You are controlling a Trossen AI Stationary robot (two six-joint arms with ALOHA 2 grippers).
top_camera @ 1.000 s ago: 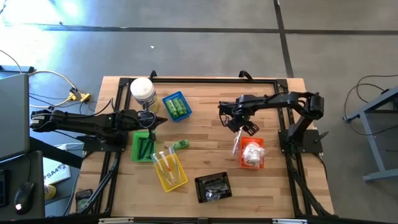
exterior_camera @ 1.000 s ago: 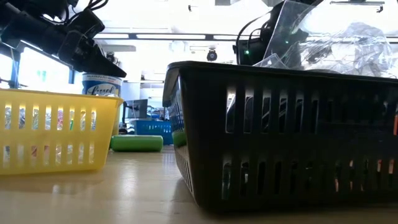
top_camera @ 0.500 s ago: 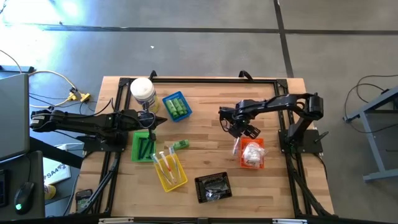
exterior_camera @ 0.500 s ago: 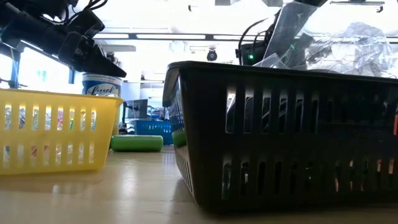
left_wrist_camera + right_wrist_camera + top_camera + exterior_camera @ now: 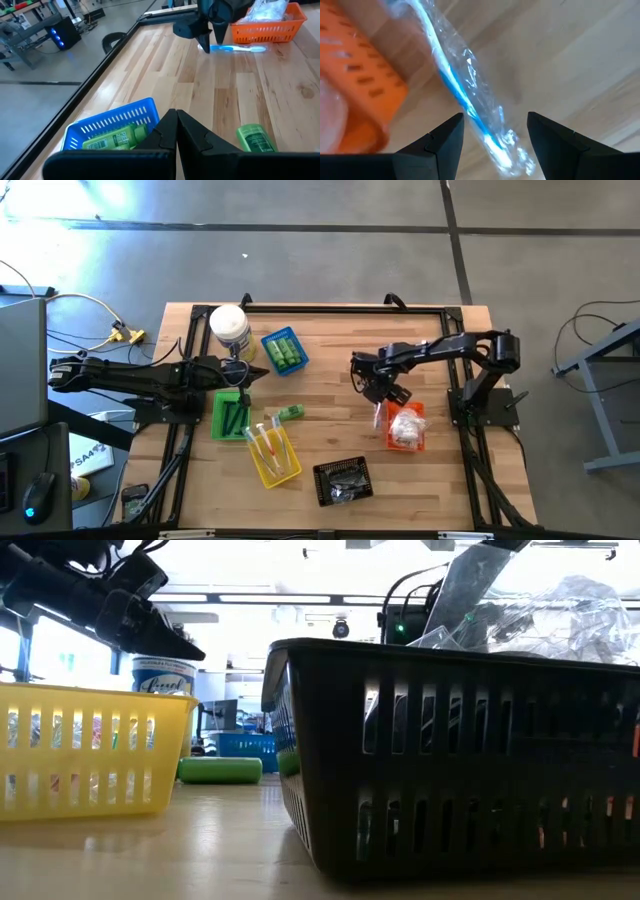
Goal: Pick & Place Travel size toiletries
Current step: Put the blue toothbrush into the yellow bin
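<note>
Partly cropped, clear-wrapped blue toothbrush (image 5: 465, 100) beside orange basket (image 5: 355, 75), right gripper (image 5: 495, 132) spread astride it, left gripper (image 5: 176, 131) pressed together.

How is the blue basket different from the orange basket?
The blue basket holds small green bottles; the orange basket holds white puffy packets. The blue basket sits near the left gripper, whose fingers are shut; the orange one sits by the open right gripper, beside a clear-wrapped stick. Both are slotted plastic.
</note>
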